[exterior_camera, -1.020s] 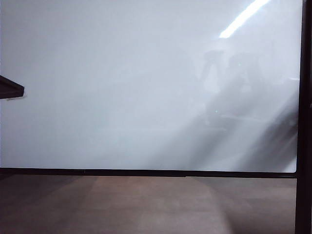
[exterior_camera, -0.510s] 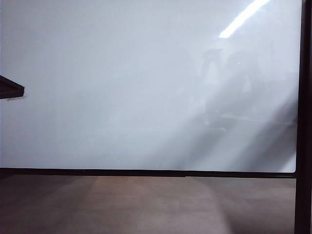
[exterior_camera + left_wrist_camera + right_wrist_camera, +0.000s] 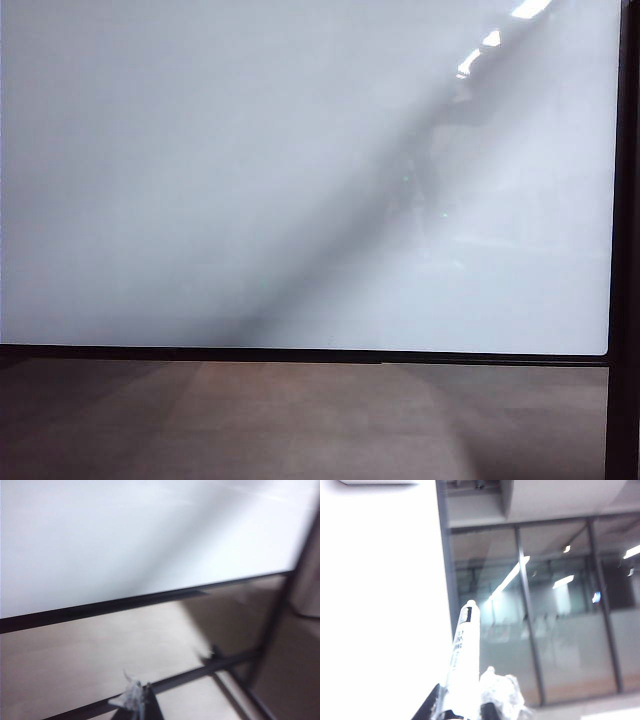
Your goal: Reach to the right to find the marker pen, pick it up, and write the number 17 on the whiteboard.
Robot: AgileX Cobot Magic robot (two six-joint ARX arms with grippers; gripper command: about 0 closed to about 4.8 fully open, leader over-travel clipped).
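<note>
One marker pen (image 3: 463, 652), a smooth white cylinder with black print along its barrel, stood clamped between the right gripper's (image 3: 465, 712) wrapped fingers (image 3: 502, 692), raised toward a wall of dark-framed glass panels (image 3: 560, 630) that caught the ceiling lights. The whiteboard (image 3: 200, 180) was a big glossy white panel (a slanting dark reflection crossed it) with a thin black frame (image 3: 300, 354), upright on a dark stand above the brownish floor. The left gripper (image 3: 135, 702) showed only a blurred tip above that floor near the board's lower edge; I couldn't tell whether its fingers were apart.
</note>
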